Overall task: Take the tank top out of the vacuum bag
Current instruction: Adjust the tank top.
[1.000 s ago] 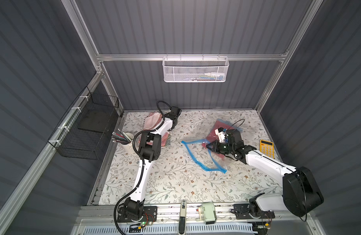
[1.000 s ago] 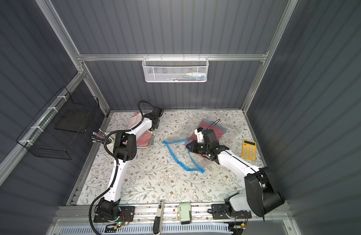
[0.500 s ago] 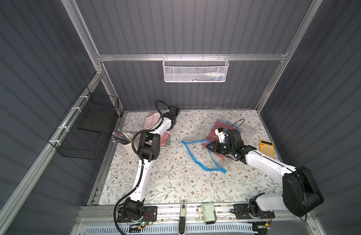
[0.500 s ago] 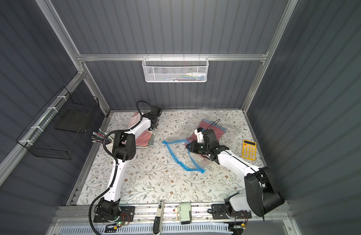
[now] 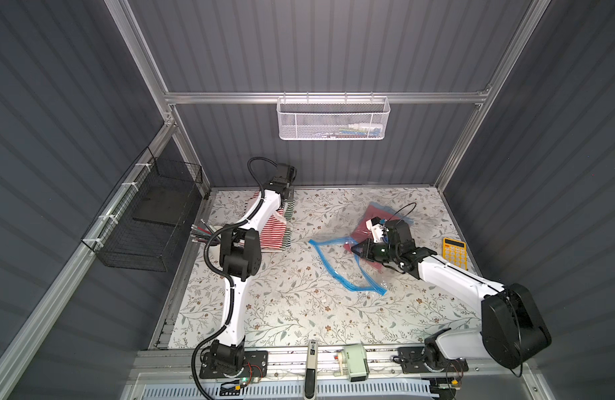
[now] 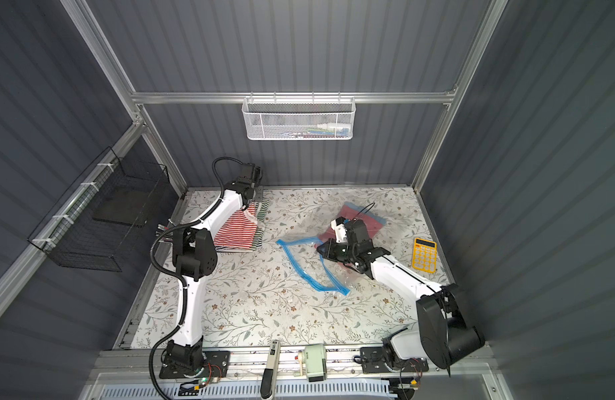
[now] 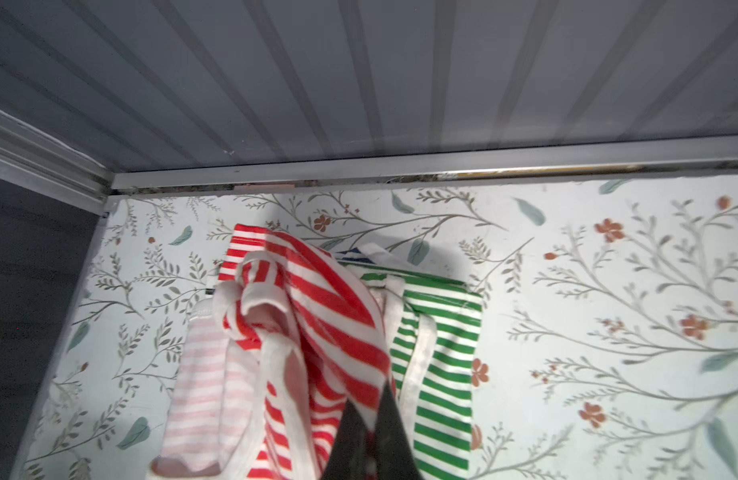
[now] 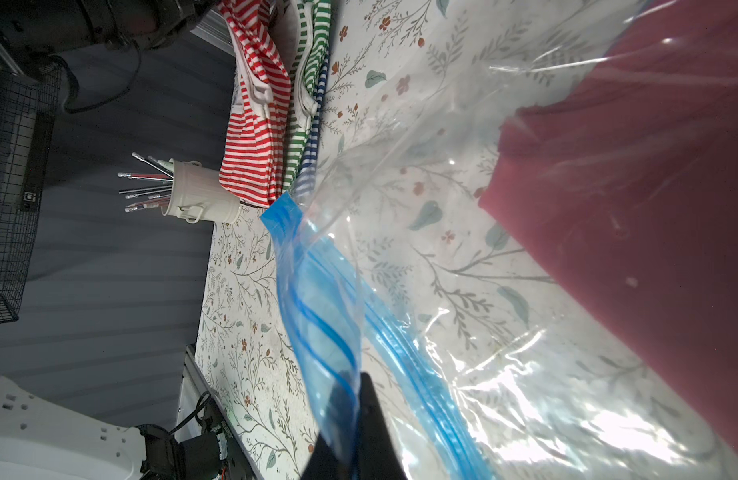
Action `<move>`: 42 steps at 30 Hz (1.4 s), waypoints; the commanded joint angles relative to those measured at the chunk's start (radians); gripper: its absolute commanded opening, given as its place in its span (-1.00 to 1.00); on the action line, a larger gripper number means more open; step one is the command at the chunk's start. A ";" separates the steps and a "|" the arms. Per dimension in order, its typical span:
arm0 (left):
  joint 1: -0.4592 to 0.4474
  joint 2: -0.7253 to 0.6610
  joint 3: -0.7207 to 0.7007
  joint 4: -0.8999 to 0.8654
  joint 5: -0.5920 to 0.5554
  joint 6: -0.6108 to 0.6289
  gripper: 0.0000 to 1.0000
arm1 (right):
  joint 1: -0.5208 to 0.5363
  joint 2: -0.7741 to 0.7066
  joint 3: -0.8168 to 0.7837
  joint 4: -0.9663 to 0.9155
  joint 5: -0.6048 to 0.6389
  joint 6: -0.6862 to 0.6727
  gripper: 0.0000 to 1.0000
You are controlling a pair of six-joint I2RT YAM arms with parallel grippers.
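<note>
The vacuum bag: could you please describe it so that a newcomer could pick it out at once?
On the flowered table, look between the yellow calculator and the striped tops. The vacuum bag lies there with a dark red cloth inside; it alone is clear plastic edged with a bright blue strip.

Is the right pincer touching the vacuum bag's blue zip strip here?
Touching. The right wrist view shows the right pincer shut on the blue zip strip of the vacuum bag, the strip running between its fingers.
</note>
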 commanded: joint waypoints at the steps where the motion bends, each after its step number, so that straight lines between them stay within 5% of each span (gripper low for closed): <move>1: 0.033 0.035 0.024 0.006 0.151 -0.098 -1.00 | 0.007 -0.014 0.005 0.002 -0.010 0.002 -1.00; 4: 0.068 0.075 0.049 0.038 0.243 -0.171 -1.00 | 0.008 -0.018 0.005 -0.007 -0.007 0.001 -1.00; 7: 0.085 0.086 0.037 0.094 0.330 -0.198 -0.15 | 0.008 -0.023 0.005 -0.013 -0.003 -0.001 -1.00; 8: 0.085 0.072 0.015 0.125 0.338 -0.185 -0.07 | 0.008 -0.025 0.005 -0.015 -0.002 0.000 -1.00; 16: 0.084 -0.205 -0.259 0.254 0.328 -0.115 0.29 | 0.014 -0.022 0.011 0.002 -0.006 0.014 -1.00; 21: 0.084 -0.298 -0.384 0.292 0.458 -0.085 0.56 | 0.031 -0.028 0.011 0.005 -0.006 0.024 -1.00; 28: 0.085 -0.292 -0.458 0.312 0.403 -0.161 0.57 | 0.045 -0.078 -0.013 -0.010 0.018 0.030 -1.00; 35: 0.084 -0.116 -0.342 0.456 0.440 -0.202 0.24 | 0.050 -0.125 -0.012 -0.066 0.047 0.018 -1.00; 42: 0.074 0.094 -0.192 0.406 0.615 -0.181 0.19 | 0.050 -0.146 -0.028 -0.079 0.063 0.018 -1.00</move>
